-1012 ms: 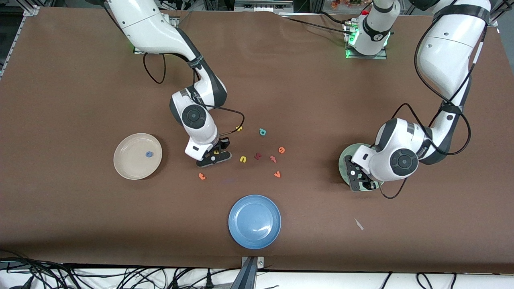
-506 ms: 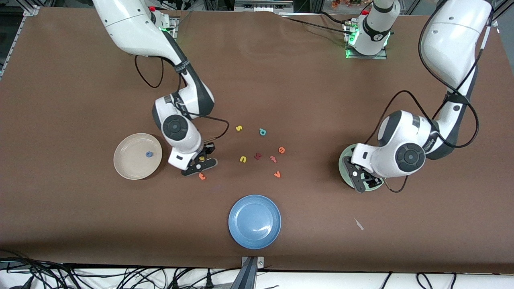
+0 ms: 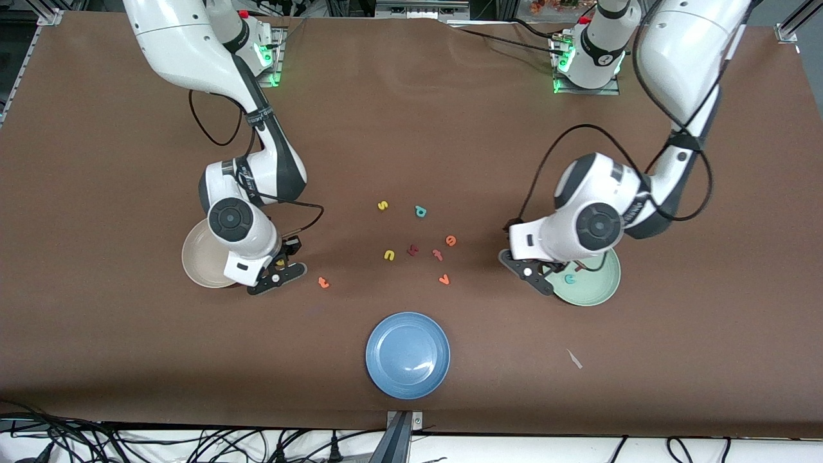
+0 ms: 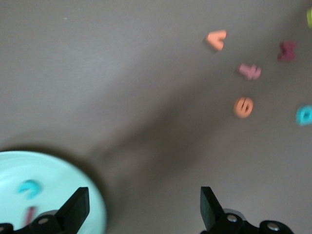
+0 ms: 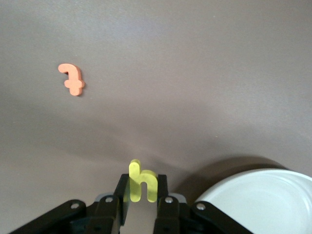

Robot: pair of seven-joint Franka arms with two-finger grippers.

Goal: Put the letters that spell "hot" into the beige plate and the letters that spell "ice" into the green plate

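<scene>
The right pincer [image 3: 278,273] pinches the yellow h [image 5: 142,186] upright between its fingertips, up in the air just past the rim of the beige plate [image 3: 196,263], at about the plate's three o'clock in the front view; the arm's wrist covers much of that plate, so I cannot tell what lies in it. The orange t [image 3: 323,281] lies flat on the brown counter [image 3: 411,128] at the pincer's three o'clock, apart from it. The left pincer [image 3: 533,273] hangs with its fingers spread wide and nothing between them, over the nine o'clock edge of the green plate [image 3: 601,292]. In that plate lie the teal c [image 3: 569,278] and, beside it, the dark red i [image 4: 29,214], partly hidden by a finger in the left wrist view. The orange e [image 3: 451,240] rests on the counter between the two plates, among the loose letters: a pinkish-red t [image 3: 437,254], an orange v [image 3: 443,280], a dark red letter [image 3: 413,250], a yellow u-shaped letter [image 3: 389,255], a teal a [image 3: 420,211] and a yellow s [image 3: 382,206]. A blue plate [image 3: 407,355] sits at six o'clock from this cluster, nearer the front camera.
</scene>
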